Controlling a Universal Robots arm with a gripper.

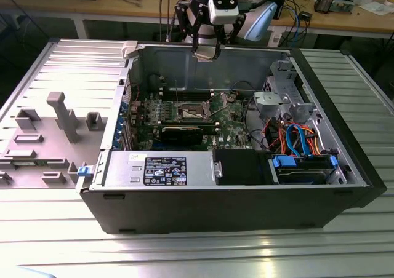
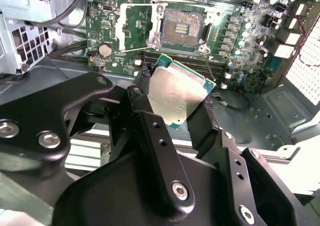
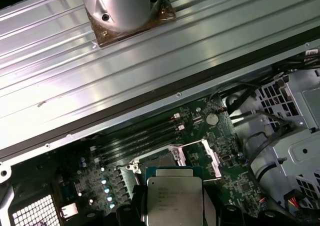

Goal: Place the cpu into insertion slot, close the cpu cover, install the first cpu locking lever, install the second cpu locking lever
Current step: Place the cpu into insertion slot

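My gripper (image 1: 206,51) hangs over the open computer case, above the back wall and higher than the motherboard. It is shut on the cpu (image 2: 177,93), a silvery-grey square chip with a thin green rim, pinched between two black fingers (image 2: 142,88). The first wrist view shows the cpu (image 3: 174,196) flat between the fingers, just short of the socket. The insertion slot (image 2: 183,28) lies uncovered, its dark centre ringed by silvery metal, and sits mid-board in the exterior view (image 1: 192,112). The cpu cover (image 2: 137,26) stands swung open beside it. A thin locking lever (image 2: 137,49) sticks out near the socket.
A long black graphics card (image 1: 184,132) lies in front of the socket, with memory slots (image 3: 140,136) behind it. The power supply (image 1: 160,167), a blue-trimmed drive bay (image 1: 305,167) and orange and blue cables (image 1: 295,136) crowd the front and right. Grey fixtures (image 1: 61,115) stand outside the case.
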